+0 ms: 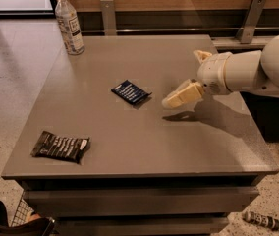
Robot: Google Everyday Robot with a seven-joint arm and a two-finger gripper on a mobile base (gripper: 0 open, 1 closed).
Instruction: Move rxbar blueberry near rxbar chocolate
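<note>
Gripper [181,96] hovers above table [179,156]; open/closed: can't tell. rxbar blueberry [130,91] lies flat just beyond its tip. rxbar chocolate [61,146] is well past that, by the front edge. Approach step: center over bar, align w/ short width, descend straight.

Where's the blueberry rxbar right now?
In the camera view the rxbar blueberry lies flat near the middle of the table, just left of the gripper hovering beside it; the rxbar chocolate sits farther off, near the front-left corner.
</note>
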